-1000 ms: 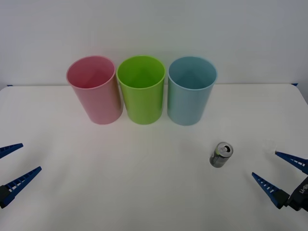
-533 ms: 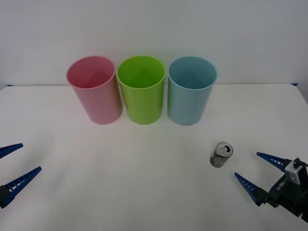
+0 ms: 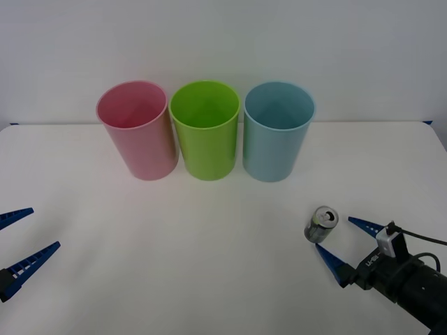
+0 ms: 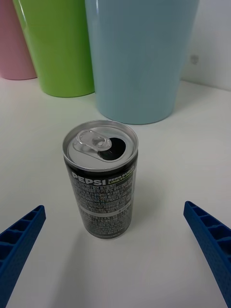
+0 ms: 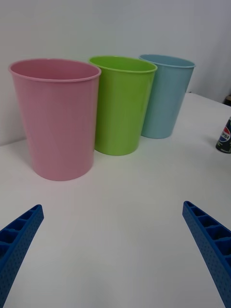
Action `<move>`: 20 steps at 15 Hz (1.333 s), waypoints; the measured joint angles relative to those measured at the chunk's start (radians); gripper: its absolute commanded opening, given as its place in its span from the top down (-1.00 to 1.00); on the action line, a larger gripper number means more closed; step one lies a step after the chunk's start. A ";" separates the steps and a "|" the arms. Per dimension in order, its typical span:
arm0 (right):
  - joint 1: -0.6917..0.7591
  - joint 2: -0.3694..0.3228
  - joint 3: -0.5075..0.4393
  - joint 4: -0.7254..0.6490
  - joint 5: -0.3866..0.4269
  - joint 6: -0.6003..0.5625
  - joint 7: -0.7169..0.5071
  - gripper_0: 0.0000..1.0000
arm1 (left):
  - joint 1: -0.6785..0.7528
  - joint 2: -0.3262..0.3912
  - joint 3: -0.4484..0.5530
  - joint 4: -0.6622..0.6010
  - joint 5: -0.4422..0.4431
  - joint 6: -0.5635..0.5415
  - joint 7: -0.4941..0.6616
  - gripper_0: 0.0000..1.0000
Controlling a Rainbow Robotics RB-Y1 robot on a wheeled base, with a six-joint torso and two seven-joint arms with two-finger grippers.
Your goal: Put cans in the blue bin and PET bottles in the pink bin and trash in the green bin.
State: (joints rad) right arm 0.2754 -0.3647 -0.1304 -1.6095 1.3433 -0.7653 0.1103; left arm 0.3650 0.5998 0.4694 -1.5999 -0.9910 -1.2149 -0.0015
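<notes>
A small dark can (image 3: pixel 321 225) with a silvery opened top stands upright on the white table, right of centre; the right wrist view shows the can (image 4: pixel 102 179) close up. My right gripper (image 3: pixel 340 242) is open just in front of it on the near right, fingers spread wider than the can and not touching it. At the back stand the pink bin (image 3: pixel 137 130), the green bin (image 3: pixel 205 129) and the blue bin (image 3: pixel 278 130) in a row; the blue bin (image 4: pixel 137 55) rises right behind the can. My left gripper (image 3: pixel 22 241) waits open at the table's left edge.
The white table (image 3: pixel 209 244) spreads bare between the bins and both arms. A pale wall runs behind the bins. The bins touch or nearly touch one another. In the left wrist view the can (image 5: pixel 224 137) peeks in beyond the bins.
My right gripper has slid in from the right edge toward the can, and its fingers now flank the can's near side. The can, the bins and the left arm have not moved.
</notes>
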 measured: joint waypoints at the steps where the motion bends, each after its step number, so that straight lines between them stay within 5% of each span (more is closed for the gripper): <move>1: -0.003 0.000 0.016 0.000 0.001 0.024 -0.002 -1.00 | 0.000 0.000 0.000 0.000 0.000 0.000 0.000 -1.00; 8: -0.064 0.009 0.043 0.131 -0.076 0.035 0.043 -1.00 | 0.000 0.000 0.000 0.000 0.000 0.000 0.000 -1.00; 12: -0.076 0.034 0.043 0.196 -0.193 0.022 0.166 -1.00 | 0.000 0.000 0.000 0.000 0.000 0.000 0.000 -1.00; 20: -0.114 0.077 0.045 0.230 -0.202 0.021 0.207 -1.00 | 0.000 0.000 0.000 0.000 0.000 0.000 0.000 -1.00</move>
State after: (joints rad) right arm 0.1610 -0.2873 -0.0851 -1.3791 1.1410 -0.7441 0.3174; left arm 0.3651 0.5998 0.4694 -1.5999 -0.9910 -1.2149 -0.0015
